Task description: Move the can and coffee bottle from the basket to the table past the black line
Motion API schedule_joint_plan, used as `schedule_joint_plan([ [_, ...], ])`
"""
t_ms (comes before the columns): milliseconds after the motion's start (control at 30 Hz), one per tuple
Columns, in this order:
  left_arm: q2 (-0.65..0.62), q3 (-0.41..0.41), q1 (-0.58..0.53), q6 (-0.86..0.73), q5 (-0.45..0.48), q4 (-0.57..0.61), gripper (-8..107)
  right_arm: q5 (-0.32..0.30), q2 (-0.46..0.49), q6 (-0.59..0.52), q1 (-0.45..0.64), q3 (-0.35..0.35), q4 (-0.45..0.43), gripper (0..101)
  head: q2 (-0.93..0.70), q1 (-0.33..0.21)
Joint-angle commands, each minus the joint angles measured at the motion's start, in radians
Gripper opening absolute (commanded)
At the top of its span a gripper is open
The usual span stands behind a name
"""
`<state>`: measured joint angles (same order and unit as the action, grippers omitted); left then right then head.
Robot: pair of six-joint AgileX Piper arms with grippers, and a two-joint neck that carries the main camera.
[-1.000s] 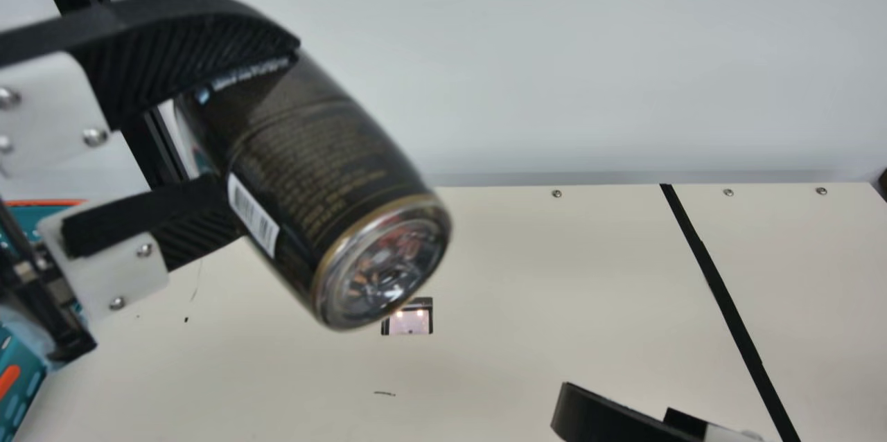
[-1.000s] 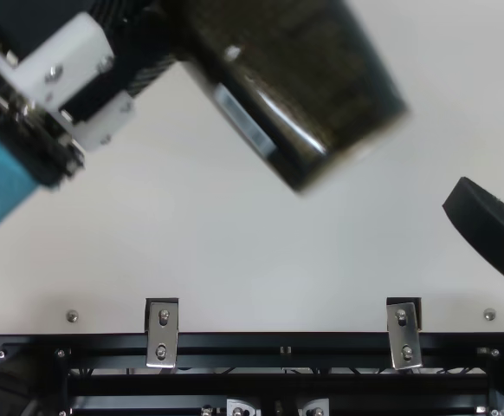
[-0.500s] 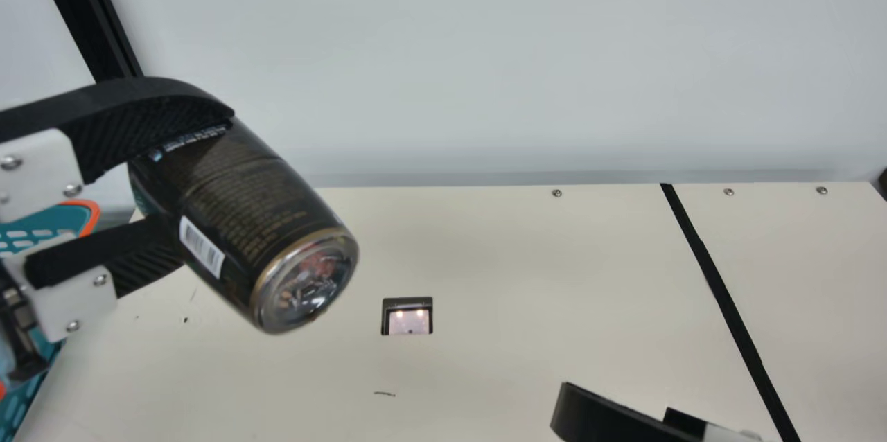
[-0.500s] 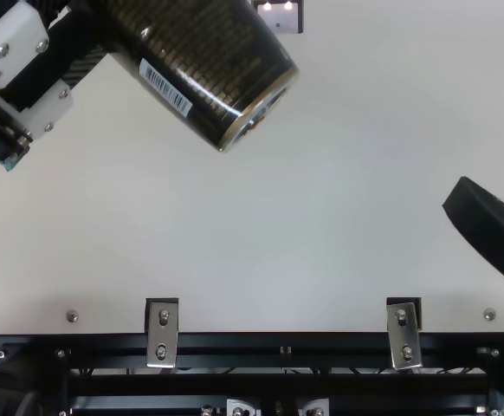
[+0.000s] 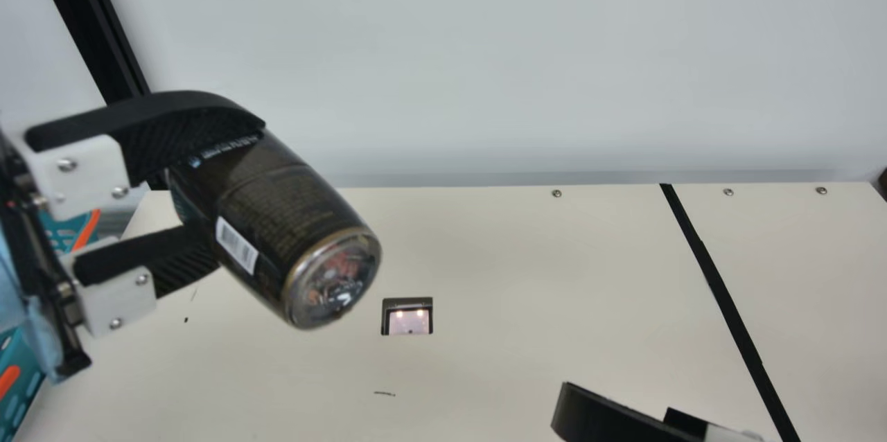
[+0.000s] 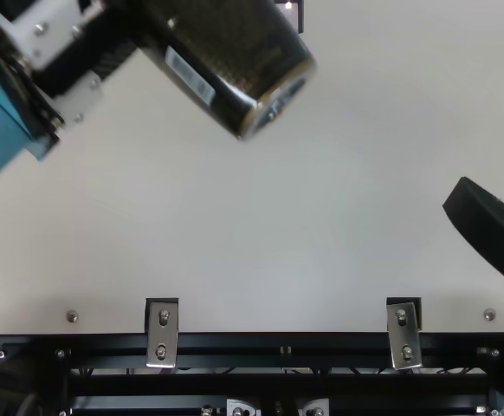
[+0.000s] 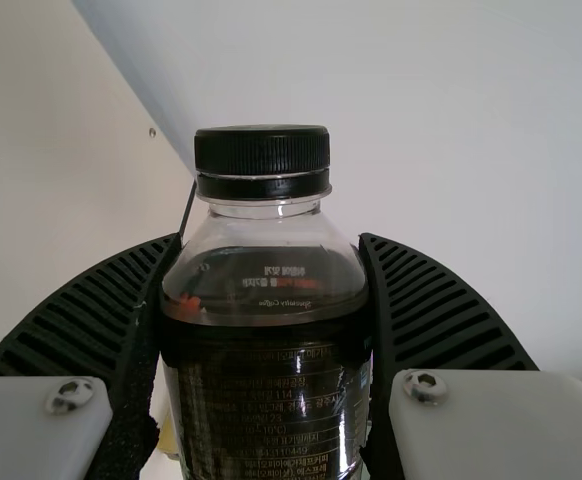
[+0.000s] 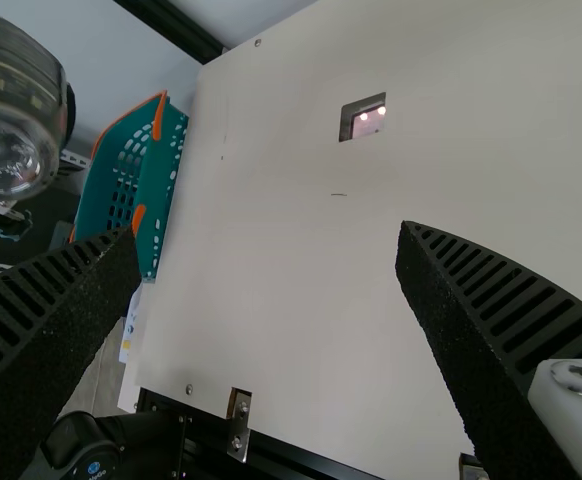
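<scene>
One coffee bottle (image 5: 305,227), dark liquid inside, tilted above table (image 5: 485,373), short of black line (image 5: 721,296), pinched in left gripper (image 5: 240,194). Right gripper (image 6: 494,185) spread. Teal plastic basket (image 8: 167,180) at table edge; contents unclear.

The coffee bottle (image 5: 277,220) has a black ribbed cap (image 7: 261,150), a clear shoulder and a dark body with gold-coloured print and a white barcode patch (image 5: 236,245). It is gripped and raised off the table (image 5: 520,289), tilted, with its clear base (image 5: 334,279) angled downward; in the main view it is left of the black line (image 5: 721,293), a straight strip crossing the table's right portion. The basket (image 8: 156,190), perforated teal with orange trim, is located at the table's left edge.
</scene>
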<state>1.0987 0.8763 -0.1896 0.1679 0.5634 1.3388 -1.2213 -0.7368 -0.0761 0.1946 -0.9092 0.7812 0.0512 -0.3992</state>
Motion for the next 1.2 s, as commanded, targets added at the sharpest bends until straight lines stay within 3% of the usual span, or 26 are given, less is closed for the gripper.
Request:
schedule_joint_plan([
  [0, 0.033, -0.014, -0.011, -0.027, -0.009, 0.037, 10, 0.000, 0.000, 0.000, 0.000, 0.000, 0.000, 101, 0.004, -0.020],
  [267, 0.107, -0.081, -0.022, -0.145, -0.028, 0.150, 10, 0.000, 0.000, 0.000, 0.000, 0.000, 0.000, 101, 0.004, -0.020],
  [467, 0.145, -0.138, 0.007, -0.254, 0.009, 0.245, 10, 0.000, 0.000, 0.000, 0.000, 0.000, 0.000, 101, 0.004, -0.020],
  [933, 0.145, -0.136, 0.006, -0.254, 0.004, 0.246, 10, 0.000, 0.000, 0.000, 0.000, 0.000, 0.000, 101, 0.005, -0.014],
  [1167, 0.145, -0.136, 0.006, -0.254, 0.004, 0.246, 10, 0.000, 0.000, 0.000, 0.000, 0.000, 0.000, 101, -0.014, 0.047],
])
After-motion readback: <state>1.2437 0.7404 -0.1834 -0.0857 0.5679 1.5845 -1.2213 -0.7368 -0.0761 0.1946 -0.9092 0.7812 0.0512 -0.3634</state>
